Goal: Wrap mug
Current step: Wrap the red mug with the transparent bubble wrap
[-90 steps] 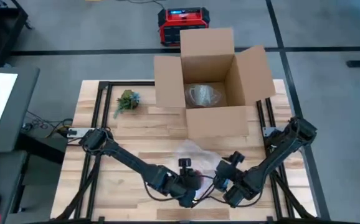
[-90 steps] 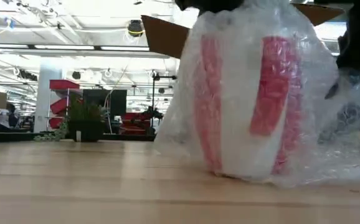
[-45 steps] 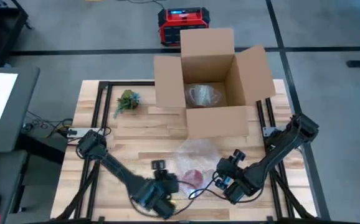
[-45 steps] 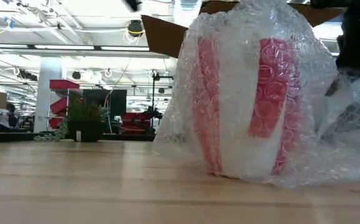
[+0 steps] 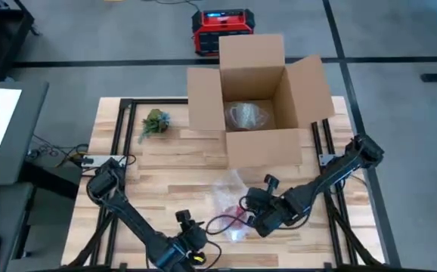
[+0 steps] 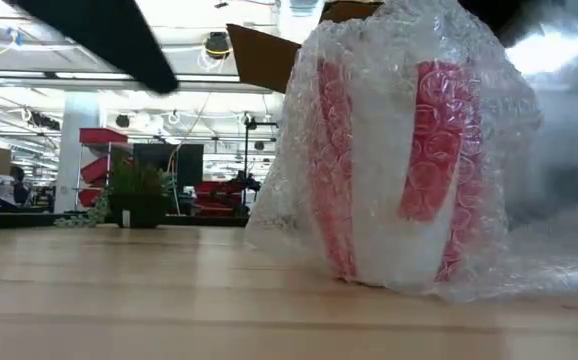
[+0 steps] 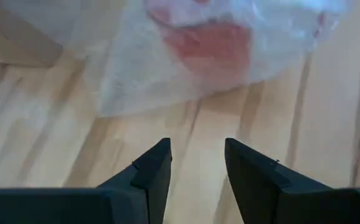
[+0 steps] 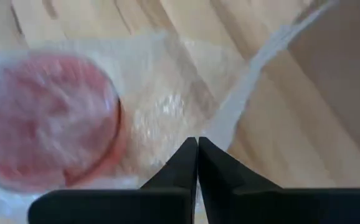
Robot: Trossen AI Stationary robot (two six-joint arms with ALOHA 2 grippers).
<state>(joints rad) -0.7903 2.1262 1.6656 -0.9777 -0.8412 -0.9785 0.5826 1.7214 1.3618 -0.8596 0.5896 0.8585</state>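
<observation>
A: Fingers? Mug's place?
B: Right gripper (image 8: 197, 163) is pinched closed on the bubble wrap (image 8: 167, 93) beside the red-and-white mug (image 6: 394, 170), on the table (image 5: 165, 181) before the cardboard box (image 5: 260, 98). Left gripper (image 7: 197, 168) is parted, empty.
A: Changes?
B: The left arm has withdrawn to the near edge; the right reaches farther left, low.

Looking down past the left gripper (image 7: 197, 163), fingers (image 7: 152, 171) standing apart and empty over the wooden table (image 7: 37, 137); red mug (image 7: 208, 40) lying ahead, apart, blurred under bubble wrap (image 7: 149, 81).
</observation>
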